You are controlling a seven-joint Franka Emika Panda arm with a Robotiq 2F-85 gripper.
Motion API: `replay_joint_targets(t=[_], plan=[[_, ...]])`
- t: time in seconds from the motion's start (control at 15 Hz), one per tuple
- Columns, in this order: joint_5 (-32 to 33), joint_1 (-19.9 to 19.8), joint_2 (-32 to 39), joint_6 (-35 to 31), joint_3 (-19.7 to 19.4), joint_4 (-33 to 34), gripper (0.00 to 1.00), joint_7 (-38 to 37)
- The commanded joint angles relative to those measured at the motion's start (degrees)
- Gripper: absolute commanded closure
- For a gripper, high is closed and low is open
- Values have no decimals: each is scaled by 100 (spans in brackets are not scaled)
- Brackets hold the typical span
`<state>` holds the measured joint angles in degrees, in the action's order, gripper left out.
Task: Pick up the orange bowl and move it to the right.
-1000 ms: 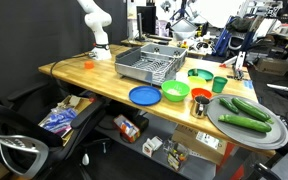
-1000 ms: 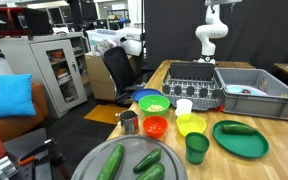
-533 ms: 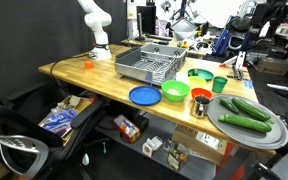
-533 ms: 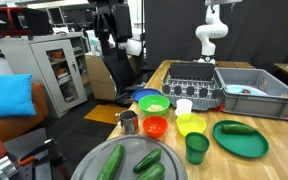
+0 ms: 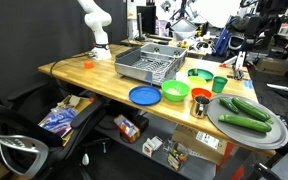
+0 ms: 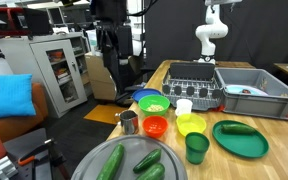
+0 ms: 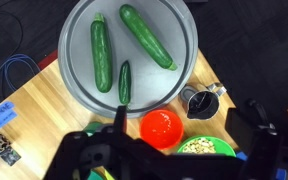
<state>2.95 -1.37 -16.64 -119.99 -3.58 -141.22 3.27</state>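
The orange bowl (image 7: 164,128) is small, glossy and empty. It sits on the wooden table between a big grey plate of cucumbers (image 7: 79,75) and a green bowl (image 7: 210,148) that holds pale food. It shows in both exterior views (image 5: 201,95) (image 6: 155,126). My gripper (image 7: 184,135) is open and empty. It hangs high above the bowl with its dark fingers (image 7: 119,125) spread to either side. In an exterior view the dark arm (image 6: 114,45) hangs over the table's near end.
A metal cup (image 7: 199,100) stands close to the orange bowl. Also there are a yellow bowl (image 6: 191,124), a green cup (image 6: 196,147), a green plate (image 6: 240,138), a blue plate (image 5: 144,95), a dish rack (image 5: 149,65) and a white arm (image 6: 212,35).
The dark arm has come into the exterior view from the top left and moved lower and a little right. The bowls and plates have not moved.
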Motion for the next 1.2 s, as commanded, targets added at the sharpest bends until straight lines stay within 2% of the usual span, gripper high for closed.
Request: replay_joint_targets(t=[0.0, 0.13, 0.33, 0.67, 0.8, 0.93, 1.0, 1.13], plan=[[-6, -30, 36, -32, 44, 10, 0, -11], [4, -45, 201, -270, 56, 6, 0, -125], [131, -66, 645, -1064, 89, -67, 0, -372], [429, -90, 1783, -2826, 55, -88, 0, -416], [9, -84, 2265, -3342, 35, -5, 0, -9], [-661, -161, 2617, -3389, 202, 103, 0, 616], [-217, -74, 2411, -3369, 78, -53, 0, 104], [-282, -76, 2540, -3379, 92, -7, 0, 172]])
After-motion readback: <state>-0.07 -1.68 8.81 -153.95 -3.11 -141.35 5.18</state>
